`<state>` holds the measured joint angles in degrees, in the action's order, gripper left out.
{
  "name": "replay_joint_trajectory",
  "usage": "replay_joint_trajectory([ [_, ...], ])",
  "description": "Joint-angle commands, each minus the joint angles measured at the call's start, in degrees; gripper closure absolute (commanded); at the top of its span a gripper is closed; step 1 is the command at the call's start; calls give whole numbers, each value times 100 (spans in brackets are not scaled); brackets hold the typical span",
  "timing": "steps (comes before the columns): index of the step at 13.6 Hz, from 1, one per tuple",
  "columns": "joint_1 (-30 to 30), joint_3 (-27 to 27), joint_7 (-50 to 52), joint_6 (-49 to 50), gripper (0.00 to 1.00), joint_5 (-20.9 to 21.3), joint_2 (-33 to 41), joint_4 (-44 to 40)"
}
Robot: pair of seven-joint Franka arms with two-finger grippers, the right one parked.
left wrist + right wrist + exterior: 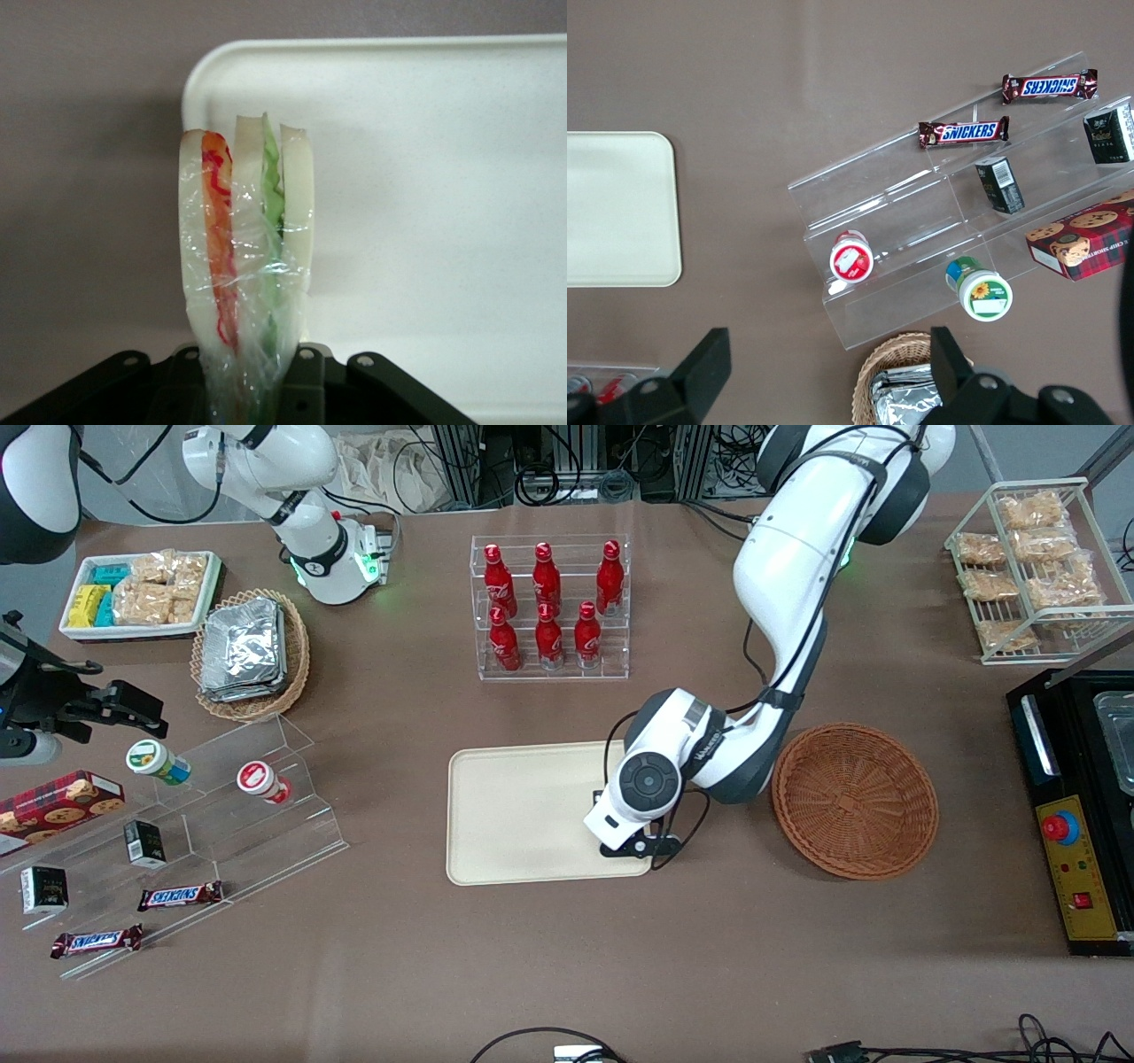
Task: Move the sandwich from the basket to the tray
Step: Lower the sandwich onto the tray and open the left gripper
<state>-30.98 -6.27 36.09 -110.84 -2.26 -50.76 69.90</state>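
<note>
Clear-wrapped triangular white-bread sandwich [244, 257] pinched in our gripper [252, 376] above cream-beige rectangular tray [514, 815] corner; reddish-brown round wicker basket [855, 799] emptied. We judge only lowering, release left.

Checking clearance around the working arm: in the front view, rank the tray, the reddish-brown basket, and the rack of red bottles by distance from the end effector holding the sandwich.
The end effector holds the sandwich.
1. Tray, directly under it.
2. Basket, beside the tray, toward the working arm's end.
3. Bottle rack, farther from the camera.
</note>
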Motion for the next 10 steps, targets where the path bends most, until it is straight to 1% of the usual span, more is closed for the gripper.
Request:
replay_joint_trajectory([
  [1,-136,39,135,-60,100,-2,-259,-284],
  [2,-171,39,170,-69,98,7,-285,-275],
  [3,-172,47,170,-70,35,15,-294,-275],
  [4,-180,47,179,-70,0,33,-277,-275],
  [8,-163,82,205,35,0,42,-154,-301],
  [9,-102,83,196,210,0,51,73,-293],
  [10,-6,109,179,612,0,42,336,-310],
])
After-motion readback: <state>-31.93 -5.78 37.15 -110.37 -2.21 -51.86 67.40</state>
